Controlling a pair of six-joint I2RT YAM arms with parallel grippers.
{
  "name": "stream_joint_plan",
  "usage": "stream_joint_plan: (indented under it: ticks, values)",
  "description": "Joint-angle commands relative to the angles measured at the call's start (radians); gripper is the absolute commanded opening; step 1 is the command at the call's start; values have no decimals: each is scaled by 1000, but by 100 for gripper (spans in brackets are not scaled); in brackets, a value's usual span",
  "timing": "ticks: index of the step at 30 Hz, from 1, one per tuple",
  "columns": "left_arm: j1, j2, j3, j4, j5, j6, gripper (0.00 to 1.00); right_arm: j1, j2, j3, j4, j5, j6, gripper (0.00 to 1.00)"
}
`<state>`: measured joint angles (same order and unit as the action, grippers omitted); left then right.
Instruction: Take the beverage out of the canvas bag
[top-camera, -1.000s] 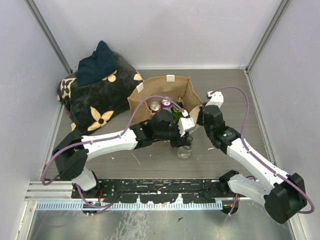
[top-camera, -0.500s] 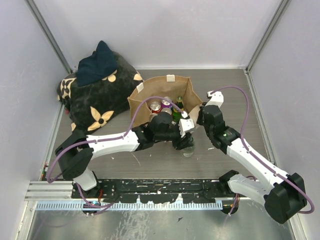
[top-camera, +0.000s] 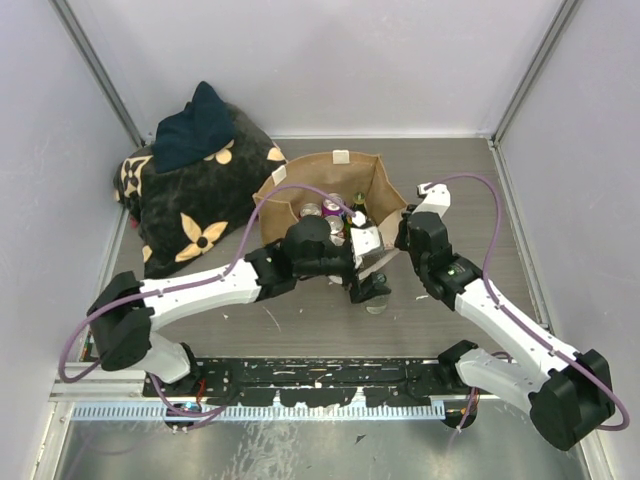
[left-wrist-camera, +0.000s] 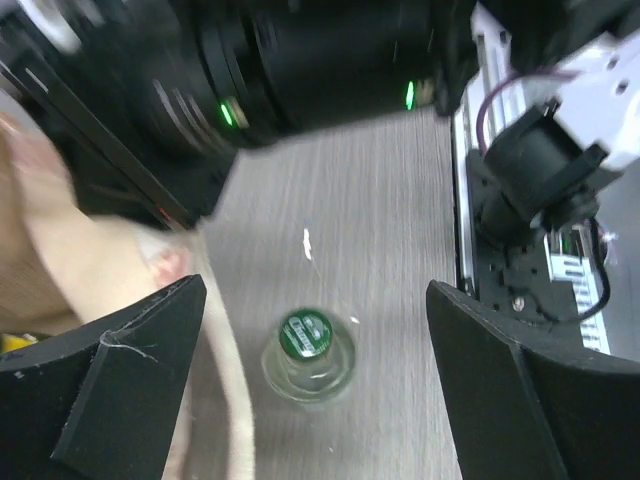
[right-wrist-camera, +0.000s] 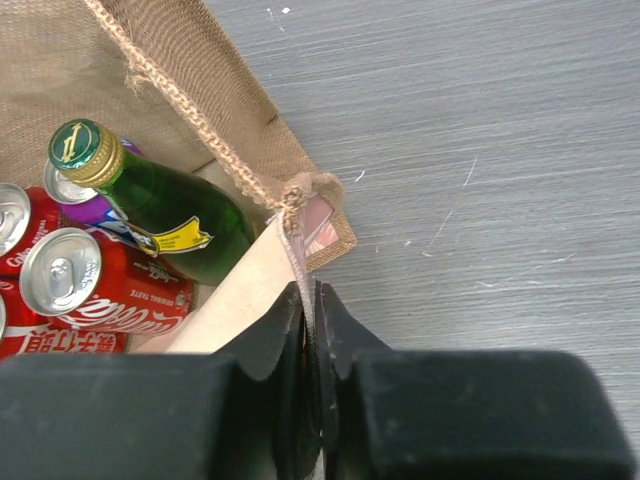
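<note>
The beverage, a clear bottle with a green cap (left-wrist-camera: 305, 345), stands upright on the table just in front of the canvas bag (top-camera: 300, 185); the top view shows this bottle (top-camera: 374, 298) too. My left gripper (left-wrist-camera: 316, 292) hovers above it, open wide, touching nothing; the top view has it (top-camera: 366, 272) by the bag's near right corner. My right gripper (right-wrist-camera: 314, 300) is shut on the bag's rim at that corner (top-camera: 400, 238). Inside the bag lie a green bottle (right-wrist-camera: 155, 200) and red cola cans (right-wrist-camera: 75, 280).
A black cushion with a tan flower pattern (top-camera: 200, 210) lies at the back left with a dark blue cloth (top-camera: 195, 125) on top. The canvas bag's rim runs beside the clear bottle. The arms' mounting rail (top-camera: 300, 385) runs along the near edge.
My left gripper has opened and let go of the clear bottle, which now stands free on the table. The left arm has lifted a little. The right gripper keeps its hold.
</note>
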<state>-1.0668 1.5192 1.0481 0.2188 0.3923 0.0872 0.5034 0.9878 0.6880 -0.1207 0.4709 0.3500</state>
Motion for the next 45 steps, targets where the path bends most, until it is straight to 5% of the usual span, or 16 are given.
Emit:
stream_joint_plan:
  ticks: [1, 4, 9, 26, 45]
  values:
    - [1, -99, 132, -52, 15, 58, 98, -3, -43, -21, -2, 2, -5, 8]
    - [2, -114, 216, -106, -23, 101, 98, -3, -53, -43, 2, -39, -13, 1]
    - [29, -75, 266, -112, -164, 153, 98, -3, -53, -92, 23, -97, -9, 1]
    - [233, 275, 430, -93, -266, 113, 98, -3, -34, -72, 16, -145, -6, 1]
    - [317, 431, 460, -32, -226, 29, 98, -3, -7, -14, -13, -126, -28, 1]
